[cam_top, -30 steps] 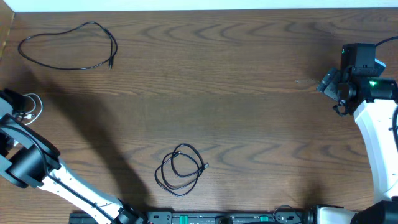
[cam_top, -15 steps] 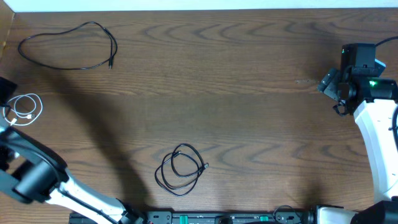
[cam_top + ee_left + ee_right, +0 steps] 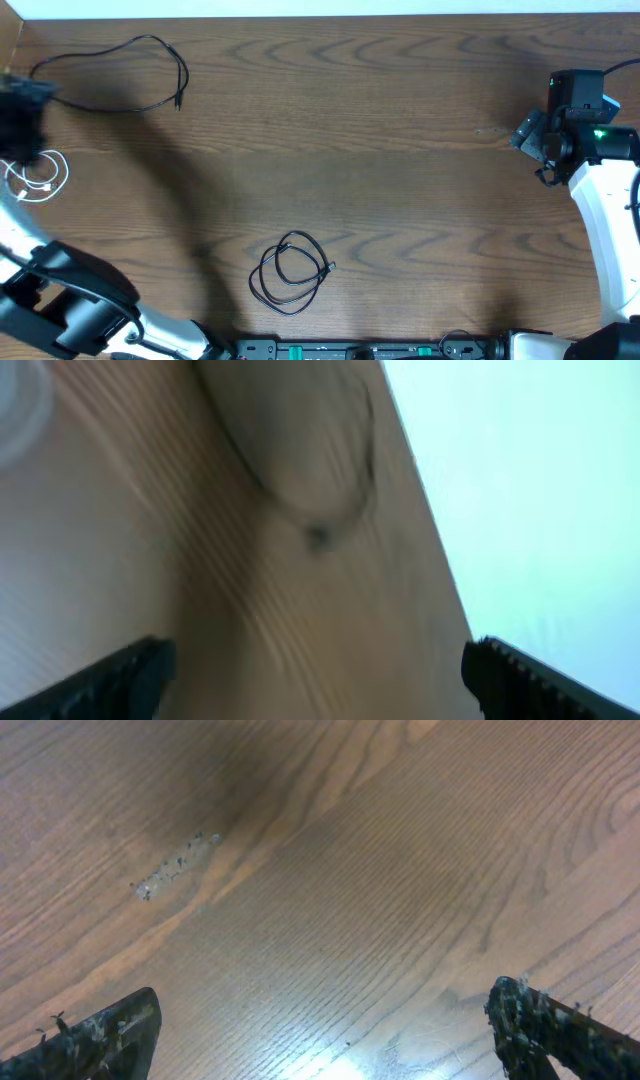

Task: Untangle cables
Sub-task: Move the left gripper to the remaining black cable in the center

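**Desk:** How many cables do you count?

**Operator:** From overhead I count three, two black and one white. All of them lie on the counter (image 3: 380,150), well apart from each other.

**Desk:** Where is each one?

**Operator:** The first black cable (image 3: 150,39) is spread in a wide, open loop at about ten o'clock, with one plug end hanging down on its right side. The white cable (image 3: 63,172) is a small coil at nine o'clock, close to the counter's left edge. The second black cable (image 3: 322,268) is wound into a few overlapping rings at six o'clock, near the front edge.

**Desk:** And the two arms?

**Operator:** The left fingers (image 3: 120,675) are spread wide. My wrist view is blurred, but I see only wood and a smeared dark cord between them, nothing gripped. Overhead, that arm is a dark blur just above the white coil, at the open loop's left end. The right fingers (image 3: 100,1030) are at three o'clock, also fully spread over bare wood and holding nothing.
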Robot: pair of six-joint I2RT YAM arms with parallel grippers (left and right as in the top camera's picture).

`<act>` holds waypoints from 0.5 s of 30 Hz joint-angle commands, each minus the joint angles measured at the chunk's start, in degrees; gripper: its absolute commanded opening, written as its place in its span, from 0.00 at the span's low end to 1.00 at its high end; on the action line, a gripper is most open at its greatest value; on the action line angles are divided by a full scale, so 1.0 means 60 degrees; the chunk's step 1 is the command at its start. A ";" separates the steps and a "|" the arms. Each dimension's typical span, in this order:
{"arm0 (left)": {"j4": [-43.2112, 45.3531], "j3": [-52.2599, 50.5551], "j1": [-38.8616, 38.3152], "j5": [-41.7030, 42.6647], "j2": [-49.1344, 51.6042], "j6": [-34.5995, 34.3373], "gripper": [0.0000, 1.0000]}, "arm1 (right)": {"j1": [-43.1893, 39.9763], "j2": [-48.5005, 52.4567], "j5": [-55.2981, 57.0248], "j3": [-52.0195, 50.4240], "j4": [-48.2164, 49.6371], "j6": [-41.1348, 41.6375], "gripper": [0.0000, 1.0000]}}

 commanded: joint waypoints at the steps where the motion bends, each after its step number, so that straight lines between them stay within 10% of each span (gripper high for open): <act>1: -0.1093 -0.0459 -0.1384 0.1494 0.0044 0.0911 0.96 | -0.0011 0.0026 0.0084 -0.0011 -0.0004 0.0146 0.99; 15: -0.3792 -0.2084 -0.5493 -0.3657 0.0033 0.1198 0.96 | -0.0011 0.0026 0.0084 -0.0011 -0.0004 0.0146 0.99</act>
